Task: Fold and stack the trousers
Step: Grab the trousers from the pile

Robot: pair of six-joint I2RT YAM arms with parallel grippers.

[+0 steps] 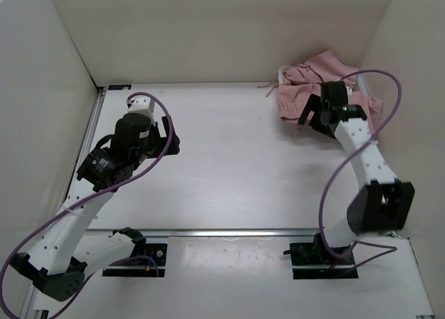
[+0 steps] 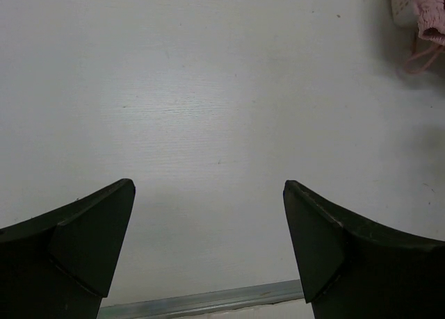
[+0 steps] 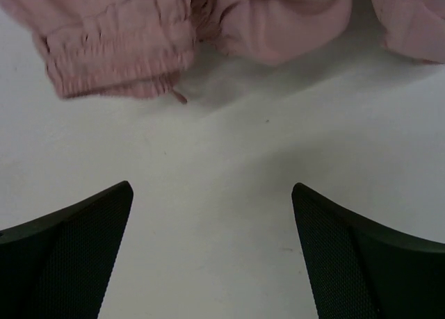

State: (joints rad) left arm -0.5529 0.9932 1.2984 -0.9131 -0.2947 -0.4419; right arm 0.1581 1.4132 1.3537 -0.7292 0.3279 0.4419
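The right arm [image 1: 361, 152] hides part of the trousers [image 1: 306, 79] bunched at one o'clock (against the far wall [image 1: 229, 34]), while the left gripper [image 2: 208, 190] and right gripper [image 3: 212, 194] hang over the table [image 1: 229, 159], fingers wide apart.

Left gripper [image 2: 208, 194] and right gripper [image 3: 212, 190] both point forward, wide open, empty.
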